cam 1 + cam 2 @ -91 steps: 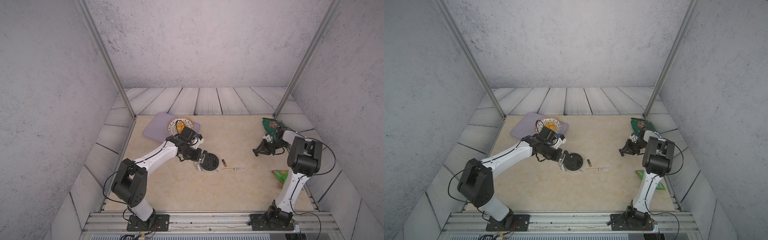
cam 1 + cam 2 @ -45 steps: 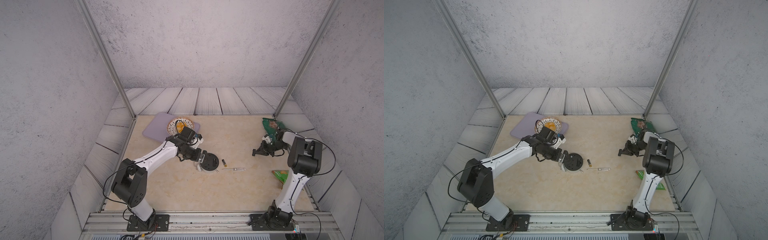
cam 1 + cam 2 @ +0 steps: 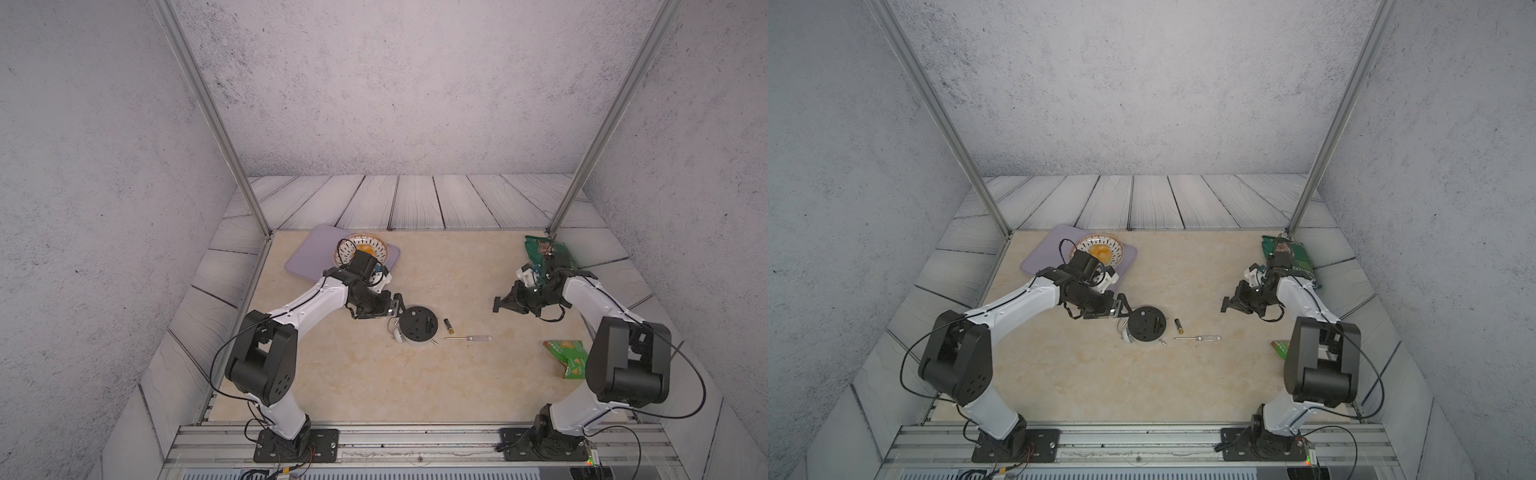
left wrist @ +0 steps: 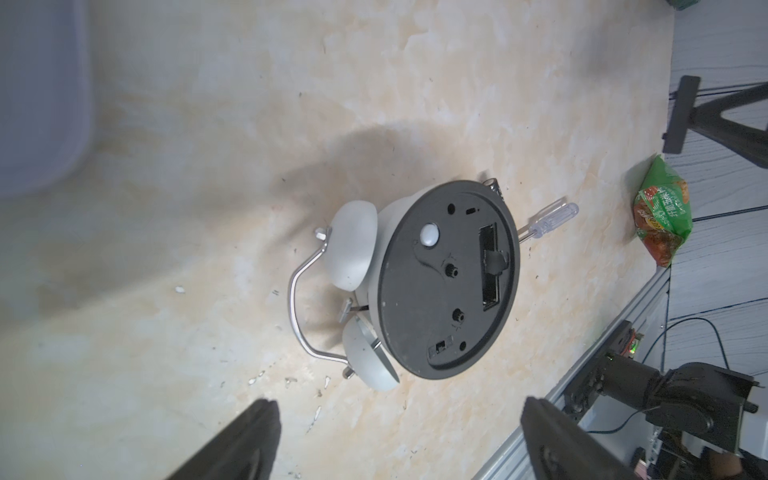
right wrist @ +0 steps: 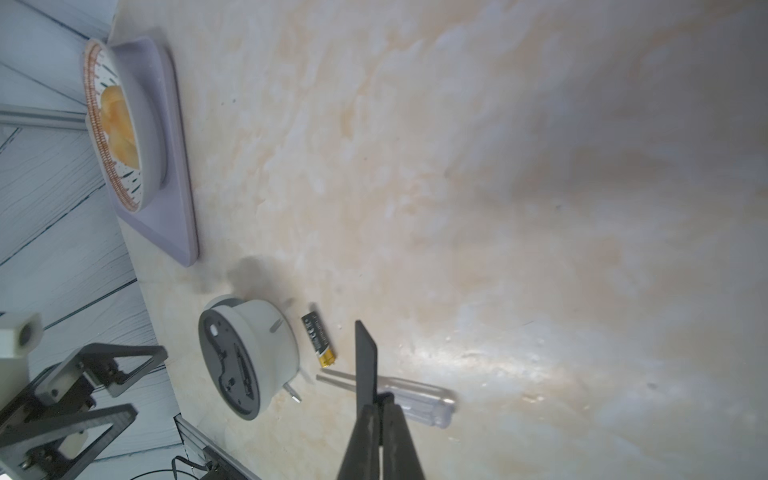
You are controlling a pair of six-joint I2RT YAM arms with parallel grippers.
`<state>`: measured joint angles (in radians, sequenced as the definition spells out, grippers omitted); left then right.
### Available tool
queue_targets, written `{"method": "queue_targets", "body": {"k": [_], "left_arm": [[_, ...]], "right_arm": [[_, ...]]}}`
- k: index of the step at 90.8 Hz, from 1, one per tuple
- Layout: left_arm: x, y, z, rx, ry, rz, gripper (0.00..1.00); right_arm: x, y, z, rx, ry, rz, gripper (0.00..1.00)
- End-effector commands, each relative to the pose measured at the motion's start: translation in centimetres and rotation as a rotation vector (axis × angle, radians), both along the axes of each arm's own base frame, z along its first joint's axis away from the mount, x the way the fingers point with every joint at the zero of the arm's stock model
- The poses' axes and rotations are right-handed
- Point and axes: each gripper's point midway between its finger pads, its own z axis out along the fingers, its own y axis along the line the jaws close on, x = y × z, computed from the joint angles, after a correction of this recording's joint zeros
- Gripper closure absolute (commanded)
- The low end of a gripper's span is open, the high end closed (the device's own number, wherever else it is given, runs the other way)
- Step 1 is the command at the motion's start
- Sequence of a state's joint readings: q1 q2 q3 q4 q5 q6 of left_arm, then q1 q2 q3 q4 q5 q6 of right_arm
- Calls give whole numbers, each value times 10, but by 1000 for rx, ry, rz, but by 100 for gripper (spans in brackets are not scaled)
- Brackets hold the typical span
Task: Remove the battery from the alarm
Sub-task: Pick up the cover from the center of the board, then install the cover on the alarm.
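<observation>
1. Left wrist view: the round white twin-bell alarm clock (image 4: 449, 278) lies face down, and its battery slot looks empty. The left gripper (image 4: 399, 401) gapes wide just left of it, holding nothing.
2. The small black gold-ended battery (image 5: 319, 340) rests on the beige tabletop (image 5: 498, 208) just right of the clock — removal looks done.
3. The right gripper (image 3: 500, 304), clenched on a thin black piece, hangs well to the right. Any retreat should go high — clear of the slim clear-handled screwdriver (image 3: 469, 338).

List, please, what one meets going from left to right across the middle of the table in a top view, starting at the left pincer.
left pincer → alarm → battery → screwdriver → right pincer → green snack packet
</observation>
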<state>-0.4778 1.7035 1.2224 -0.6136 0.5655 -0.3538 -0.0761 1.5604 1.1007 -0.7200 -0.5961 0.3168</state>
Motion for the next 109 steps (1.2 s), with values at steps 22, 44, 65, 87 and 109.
{"method": "queue_targets", "body": {"k": [22,44,65,87,109], "left_arm": [[11,-21,-14,-88,109,12,31],[14,-26,-17,-113,127,13,34],[7,-25,-24,-117,146,13,36],[0,-28,-29,-149,184,14,36],[-5,-32,-31,-172,207,12,36]], "right_arm": [[-40,99,12,61,18,-63,100],[-42,148,-5,-25,26,43,100],[-34,169,-17,-54,11,71,100],[-30,184,-29,-74,21,90,100],[-34,187,-35,-86,44,93,100]]}}
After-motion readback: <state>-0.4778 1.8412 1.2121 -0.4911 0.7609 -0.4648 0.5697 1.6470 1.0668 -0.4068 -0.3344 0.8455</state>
